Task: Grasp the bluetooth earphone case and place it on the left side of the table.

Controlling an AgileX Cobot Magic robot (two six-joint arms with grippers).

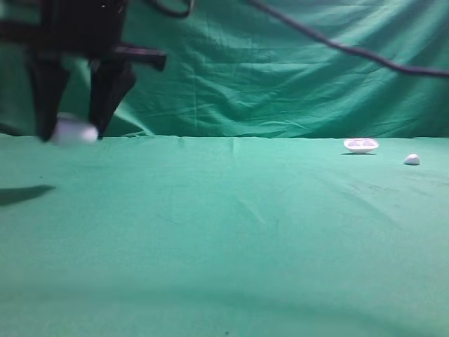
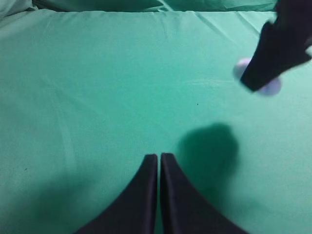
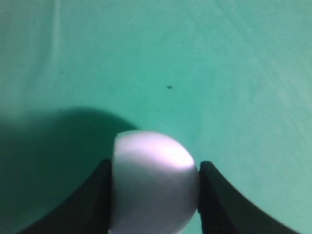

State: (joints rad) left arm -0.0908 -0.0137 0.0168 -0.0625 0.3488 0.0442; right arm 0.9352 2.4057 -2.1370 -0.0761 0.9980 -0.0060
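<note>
Hanging above the left side of the table (image 1: pixel 224 232), the bluetooth earphone case (image 1: pixel 73 130) sits pinched between the two dark fingers of the right gripper (image 1: pixel 71 126), clear of the green cloth. It looks light, hard and glossy, so I would judge it slippery, and the hold across its rounded flanks (image 3: pixel 153 187) seems the sensible place. The left gripper (image 2: pixel 159 158) has its fingers pressed together on nothing.
</note>
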